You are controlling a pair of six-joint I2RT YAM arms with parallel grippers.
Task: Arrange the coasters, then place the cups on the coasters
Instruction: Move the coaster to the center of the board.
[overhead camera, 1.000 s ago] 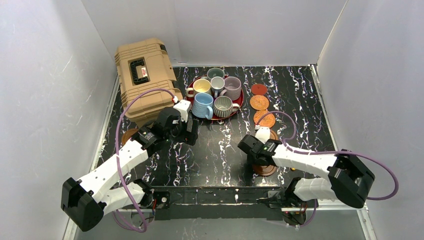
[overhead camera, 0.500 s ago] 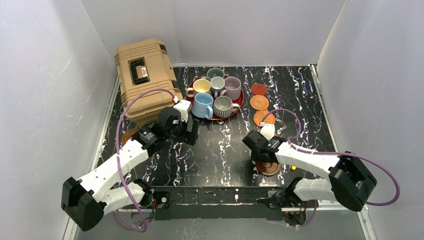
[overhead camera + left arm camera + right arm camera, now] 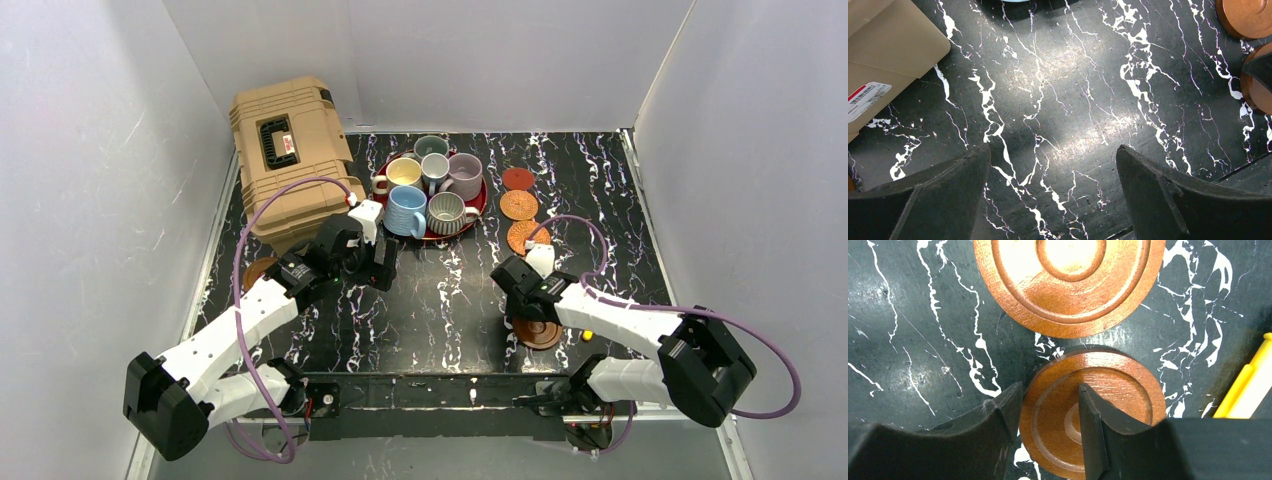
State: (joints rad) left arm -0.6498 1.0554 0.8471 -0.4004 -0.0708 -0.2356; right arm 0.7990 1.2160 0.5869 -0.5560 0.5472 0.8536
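Right gripper (image 3: 1049,392), jaws half open, straddled the rim of a wood coaster (image 3: 1120,400) near the table's (image 3: 1063,90) front edge, just beside a second wood coaster (image 3: 1068,285); whether it had a firm hold could not be told. Left gripper (image 3: 1053,150) hung wide open and empty. The red coaster (image 3: 517,179) and orange coasters (image 3: 518,205) lay lined up, but arranging looked unfinished. All six cups (image 3: 434,170) sat on the tray (image 3: 481,210).

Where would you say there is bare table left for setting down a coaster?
Free: the table between the left gripper and right gripper, before the red tray; also the strip right of the coasters. Crowded: around the cups.
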